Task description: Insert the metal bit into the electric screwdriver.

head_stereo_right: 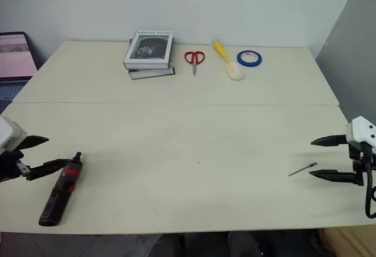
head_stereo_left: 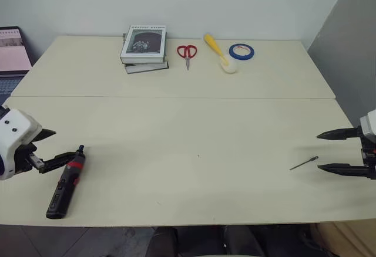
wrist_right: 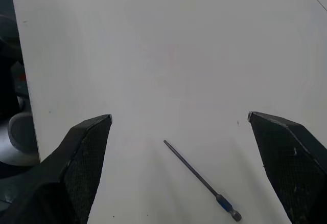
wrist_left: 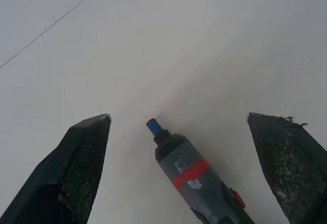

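Left tool [head_stereo_left: 49, 147] fingers apart, over screwdriver [head_stereo_left: 66, 182] tip, near left tabletop [head_stereo_left: 194, 145]. Right tool [head_stereo_left: 329, 151] fingers apart, just beside bit [head_stereo_left: 304, 163], near right.

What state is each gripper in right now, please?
Left gripper: open, empty, by the electric screwdriver.
Right gripper: open, empty, by the metal bit.

We see a matt, pale table [head_stereo_left: 194, 122], its smooth laminate-like top marked by a few small dark specks. On it the electric screwdriver [head_stereo_left: 66, 182] shows a matt black plastic body with a glossier red band, and the metal bit [wrist_right: 202, 181] is a thin rod of dull grey steel. The finger pads [wrist_left: 84, 160] of the left gripper [head_stereo_left: 53, 146] look black and finely textured, like ribbed rubber. A paper-covered book [head_stereo_left: 144, 43] carries a slight sheen.
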### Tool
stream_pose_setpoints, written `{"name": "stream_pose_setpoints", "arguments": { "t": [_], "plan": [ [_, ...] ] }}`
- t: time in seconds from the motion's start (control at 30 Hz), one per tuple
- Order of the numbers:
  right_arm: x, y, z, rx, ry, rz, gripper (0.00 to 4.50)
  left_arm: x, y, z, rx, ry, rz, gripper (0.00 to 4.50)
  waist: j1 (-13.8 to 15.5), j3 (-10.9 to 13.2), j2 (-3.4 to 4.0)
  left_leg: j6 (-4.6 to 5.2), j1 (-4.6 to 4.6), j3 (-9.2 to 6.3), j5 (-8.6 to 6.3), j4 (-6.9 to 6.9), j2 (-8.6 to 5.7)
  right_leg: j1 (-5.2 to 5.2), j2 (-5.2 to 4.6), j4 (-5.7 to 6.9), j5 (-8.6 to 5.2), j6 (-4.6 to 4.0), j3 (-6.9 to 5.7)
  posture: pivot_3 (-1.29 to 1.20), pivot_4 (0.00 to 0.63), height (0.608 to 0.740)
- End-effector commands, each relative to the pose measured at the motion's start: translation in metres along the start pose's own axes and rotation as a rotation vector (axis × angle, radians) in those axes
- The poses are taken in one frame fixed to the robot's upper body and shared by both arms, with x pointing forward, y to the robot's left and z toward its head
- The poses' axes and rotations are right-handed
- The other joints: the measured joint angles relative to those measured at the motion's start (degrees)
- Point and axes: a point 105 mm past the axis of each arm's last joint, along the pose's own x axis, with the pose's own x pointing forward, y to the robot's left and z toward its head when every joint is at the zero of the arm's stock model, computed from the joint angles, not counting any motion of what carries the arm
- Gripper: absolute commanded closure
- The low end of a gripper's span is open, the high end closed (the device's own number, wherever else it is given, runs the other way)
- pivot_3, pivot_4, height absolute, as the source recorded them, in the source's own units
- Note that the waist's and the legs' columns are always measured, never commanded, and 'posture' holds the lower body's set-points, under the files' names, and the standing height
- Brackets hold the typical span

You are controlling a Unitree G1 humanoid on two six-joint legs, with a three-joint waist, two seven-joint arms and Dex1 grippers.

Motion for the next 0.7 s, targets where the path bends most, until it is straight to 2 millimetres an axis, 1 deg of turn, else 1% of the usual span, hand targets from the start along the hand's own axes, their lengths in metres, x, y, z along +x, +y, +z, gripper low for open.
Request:
{"name": "stream_pose_setpoints", "arguments": {
  "t": [0.03, 0.23, 0.33, 0.5, 0.6, 0.7],
  "plan": [
    [-0.003, -0.001, 0.008, -0.043, -0.002, 0.004, 0.0, -0.009, 0.008, 0.008, 0.013, -0.034, 0.042, 0.03, 0.0, 0.0, 0.0, 0.0, 0.0, 0.0, 0.0, 0.0, 0.0, 0.0, 0.0, 0.0, 0.0, 0.0, 0.0, 0.0, 0.15, 0.74],
    [0.001, -0.002, 0.009, -0.059, -0.011, 0.0, 0.0, -0.008, 0.009, 0.005, 0.023, -0.01, 0.055, 0.03, 0.0, 0.0, 0.0, 0.0, 0.0, 0.0, 0.0, 0.0, 0.0, 0.0, 0.0, 0.0, 0.0, 0.0, 0.0, 0.0, 0.15, 0.74],
    [0.005, -0.002, 0.01, -0.061, -0.022, -0.002, 0.0, -0.009, 0.009, 0.006, -0.001, -0.018, 0.068, 0.03, -0.01, 0.0, 0.0, 0.0, 0.0, 0.0, 0.0, 0.0, 0.0, 0.0, 0.0, 0.0, 0.01, 0.01, 0.01, 0.0, 0.15, 0.74],
    [0.011, -0.002, 0.013, -0.059, -0.045, -0.002, 0.0, -0.009, 0.01, 0.002, -0.029, 0.008, 0.098, 0.03, -0.02, 0.0, 0.0, 0.0, 0.01, 0.0, 0.0, 0.0, 0.0, 0.0, 0.0, 0.02, 0.02, 0.02, 0.0, 0.0, 0.15, 0.74],
    [0.018, -0.002, 0.02, -0.065, -0.085, -0.003, 0.0, -0.008, 0.015, -0.002, -0.029, 0.033, 0.157, 0.03, -0.01, 0.0, 0.0, 0.0, 0.0, -0.01, 0.0, 0.0, 0.0, 0.0, 0.0, 0.02, 0.03, 0.04, 0.01, 0.0, 0.15, 0.74],
    [0.028, -0.001, 0.03, -0.091, -0.137, 0.003, 0.0, -0.004, 0.014, -0.004, -0.054, 0.066, 0.184, 0.03, -0.03, 0.0, 0.0, 0.0, 0.01, -0.02, 0.0, 0.01, 0.0, 0.01, 0.0, 0.02, 0.09, 0.15, 0.0, 0.0, 0.15, 0.74]
  ]
}}
